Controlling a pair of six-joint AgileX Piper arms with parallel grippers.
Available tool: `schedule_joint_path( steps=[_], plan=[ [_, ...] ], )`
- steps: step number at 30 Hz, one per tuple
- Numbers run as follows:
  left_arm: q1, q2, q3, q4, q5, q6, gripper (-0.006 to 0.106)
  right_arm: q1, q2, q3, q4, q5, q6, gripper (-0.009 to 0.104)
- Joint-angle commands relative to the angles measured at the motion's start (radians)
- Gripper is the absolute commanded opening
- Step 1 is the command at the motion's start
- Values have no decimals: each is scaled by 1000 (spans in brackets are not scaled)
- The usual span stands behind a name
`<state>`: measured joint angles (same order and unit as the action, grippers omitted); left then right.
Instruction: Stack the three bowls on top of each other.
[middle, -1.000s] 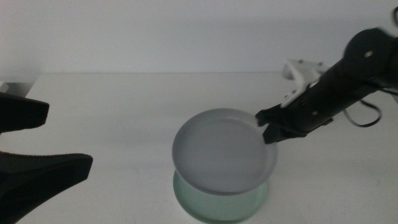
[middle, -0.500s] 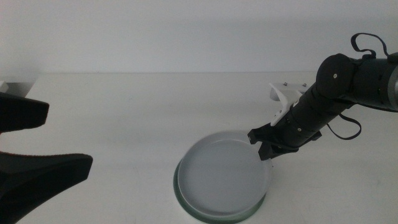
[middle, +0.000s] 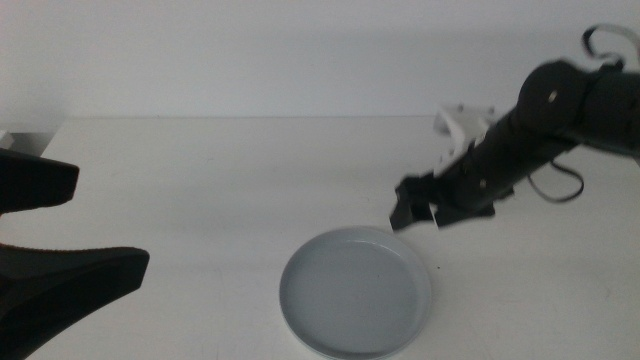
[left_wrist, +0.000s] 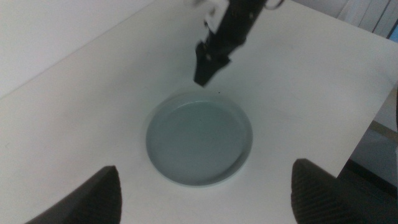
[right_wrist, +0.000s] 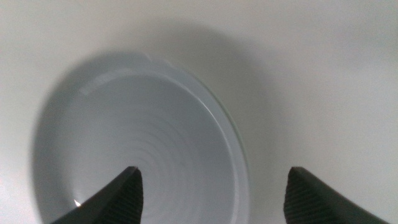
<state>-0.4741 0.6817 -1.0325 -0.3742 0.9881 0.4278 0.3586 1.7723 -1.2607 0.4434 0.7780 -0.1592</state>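
While open, right tool (middle: 415, 213) hovers just beside grey bowl (middle: 356, 300).

Grey bowl (right_wrist: 134, 146) on the white table (right_wrist: 323, 81), beyond the right gripper's (right_wrist: 211, 193) spread fingers (right_wrist: 121, 196).

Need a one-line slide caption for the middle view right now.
Right gripper, jaws open, hangs just above the far rim of the grey bowl on the white table.
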Motion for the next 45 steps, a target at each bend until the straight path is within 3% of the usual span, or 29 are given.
schedule_joint_path(
  steps=[1,7,22,26,29,37,41,45],
  plan=[
    [0,1,-24,-35,-55,-5,90,-5,-84,-67,21,-9,-21,61],
    [0,1,-24,-35,-55,-5,90,-5,-152,-180,-32,16,-6,61],
    [0,1,-24,-35,-55,-5,90,-5,-210,-217,-32,-28,-6,61],
    [0,15,0,174,-188,-5,90,-3,-226,-190,-37,-57,-6,61],
    [14,15,56,260,-365,-5,90,-3,-266,-146,-81,-119,-6,61],
    [274,7,241,218,-583,-5,90,-24,-413,26,-293,-254,-6,61],
    [422,-24,318,184,-620,-5,90,-75,-530,106,-302,-258,-6,61],
    [466,-106,406,157,-643,-5,90,-173,-681,174,-302,-259,-6,61]
  ],
)
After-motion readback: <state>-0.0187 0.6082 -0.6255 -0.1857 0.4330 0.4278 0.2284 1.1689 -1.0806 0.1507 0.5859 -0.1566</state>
